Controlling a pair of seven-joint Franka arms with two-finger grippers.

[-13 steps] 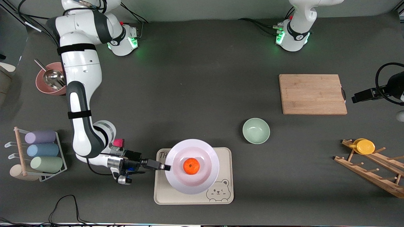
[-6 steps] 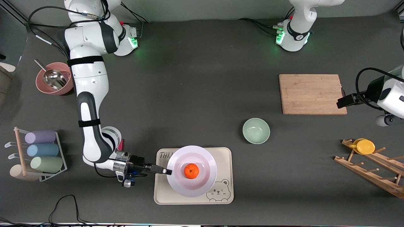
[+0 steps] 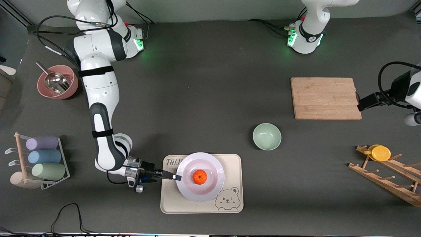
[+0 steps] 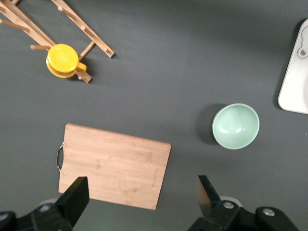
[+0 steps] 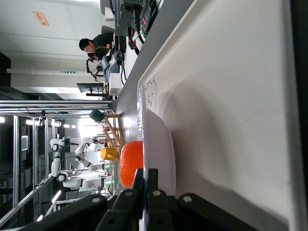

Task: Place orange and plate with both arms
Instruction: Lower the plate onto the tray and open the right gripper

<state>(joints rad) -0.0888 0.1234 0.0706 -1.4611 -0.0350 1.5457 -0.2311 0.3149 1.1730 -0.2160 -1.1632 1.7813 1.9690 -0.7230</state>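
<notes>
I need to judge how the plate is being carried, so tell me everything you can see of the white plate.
The round glossy white plate, faintly lilac, has a wide rim and a shallow, pinkish centre. It looks ceramic and unbroken. It lies over the beige rectangular tray with a bear drawing, and the small bright-orange fruit sits in its centre. The right gripper has its jaws shut on the rim at the edge toward the right arm's end of the table. Whether the plate already rests on the tray cannot be told.

The front camera looks down from high up at the whole table (image 3: 210, 82). The left wrist camera looks straight down on the green bowl (image 4: 236, 126) (also in the front view). The right wrist camera sits low, very close to the plate (image 5: 161, 149).
</notes>
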